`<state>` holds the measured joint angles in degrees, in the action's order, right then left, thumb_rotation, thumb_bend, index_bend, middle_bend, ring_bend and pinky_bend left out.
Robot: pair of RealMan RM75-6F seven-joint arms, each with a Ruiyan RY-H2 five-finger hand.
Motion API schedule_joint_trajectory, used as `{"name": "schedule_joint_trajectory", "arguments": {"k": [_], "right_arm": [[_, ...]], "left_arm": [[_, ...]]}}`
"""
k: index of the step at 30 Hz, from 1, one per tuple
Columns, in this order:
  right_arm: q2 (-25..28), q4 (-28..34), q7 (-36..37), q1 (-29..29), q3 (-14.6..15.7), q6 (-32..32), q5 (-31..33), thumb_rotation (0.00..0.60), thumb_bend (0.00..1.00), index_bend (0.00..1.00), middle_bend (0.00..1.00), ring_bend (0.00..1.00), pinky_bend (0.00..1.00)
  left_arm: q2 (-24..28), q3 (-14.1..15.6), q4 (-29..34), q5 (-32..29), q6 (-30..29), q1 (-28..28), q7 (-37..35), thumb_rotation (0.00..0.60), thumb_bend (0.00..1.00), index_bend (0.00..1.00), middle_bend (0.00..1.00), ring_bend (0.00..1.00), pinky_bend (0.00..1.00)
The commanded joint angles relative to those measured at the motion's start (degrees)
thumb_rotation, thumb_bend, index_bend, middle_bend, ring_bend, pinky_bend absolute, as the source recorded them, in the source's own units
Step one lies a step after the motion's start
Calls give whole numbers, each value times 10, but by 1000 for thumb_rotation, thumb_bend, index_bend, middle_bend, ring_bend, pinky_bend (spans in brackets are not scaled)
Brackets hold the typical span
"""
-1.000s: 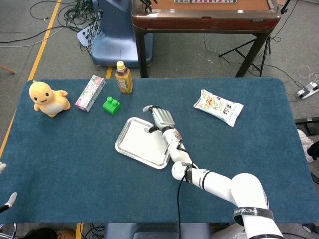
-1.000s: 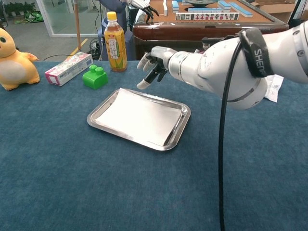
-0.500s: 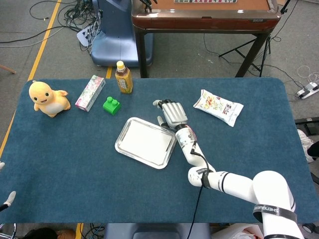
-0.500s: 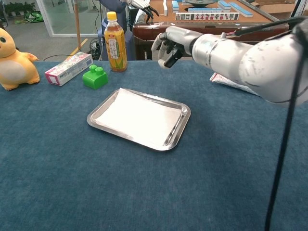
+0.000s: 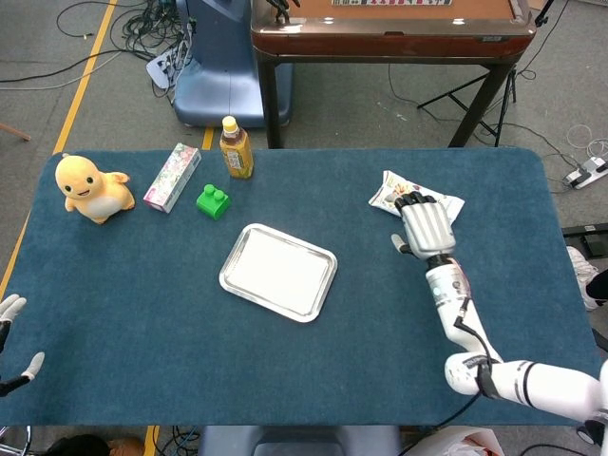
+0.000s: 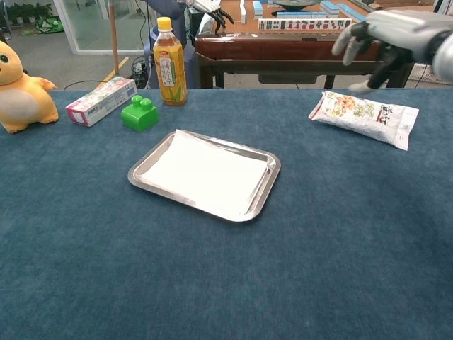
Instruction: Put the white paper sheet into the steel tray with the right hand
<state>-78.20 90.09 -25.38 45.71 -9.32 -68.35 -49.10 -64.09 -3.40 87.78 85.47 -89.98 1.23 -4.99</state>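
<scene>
The white paper sheet (image 5: 274,269) (image 6: 202,172) lies flat inside the steel tray (image 5: 231,255) (image 6: 263,188) at the middle of the table. My right hand (image 5: 426,228) (image 6: 388,34) hangs well to the right of the tray, above the snack bag, holding nothing, its fingers apart and loosely bent. My left hand (image 5: 11,309) shows only as white fingertips at the lower left edge of the head view, spread and holding nothing.
A snack bag (image 5: 416,203) (image 6: 363,117) lies at the right. Along the back left stand a yellow plush toy (image 5: 89,187) (image 6: 23,89), a pink box (image 5: 172,177) (image 6: 101,100), a green brick (image 5: 213,201) (image 6: 140,113) and a drink bottle (image 5: 236,147) (image 6: 170,62). A wooden table (image 5: 389,33) stands behind.
My right hand has drawn away from the tray's far edge, moving right to above the snack bag. The sheet stays in the tray. The left hand's fingertips have shifted slightly.
</scene>
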Motion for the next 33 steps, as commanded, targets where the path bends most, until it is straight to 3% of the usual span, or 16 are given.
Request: {"name": "schedule_joint_trajectory", "arguments": {"k": [1, 18, 26, 33], "right_arm": [[32, 29, 20, -43, 30, -32, -44, 600, 285, 274, 286, 203, 315], [111, 88, 119, -240, 126, -164, -200, 600, 284, 274, 285, 193, 314], [116, 109, 121, -294, 142, -189, -236, 600, 284, 274, 285, 193, 315], [123, 123, 121, -312, 131, -190, -261, 600, 284, 274, 285, 193, 314]], "left_arm": [[1, -1, 2, 1, 2, -3, 1, 600, 246, 127, 115, 137, 58], [6, -7, 29, -7, 27, -26, 32, 600, 246, 127, 116, 137, 58], [3, -4, 47, -2, 27, -31, 50, 600, 246, 127, 115, 137, 58], [4, 0, 55, 1, 26, -31, 57, 600, 246, 127, 116, 137, 58]]}}
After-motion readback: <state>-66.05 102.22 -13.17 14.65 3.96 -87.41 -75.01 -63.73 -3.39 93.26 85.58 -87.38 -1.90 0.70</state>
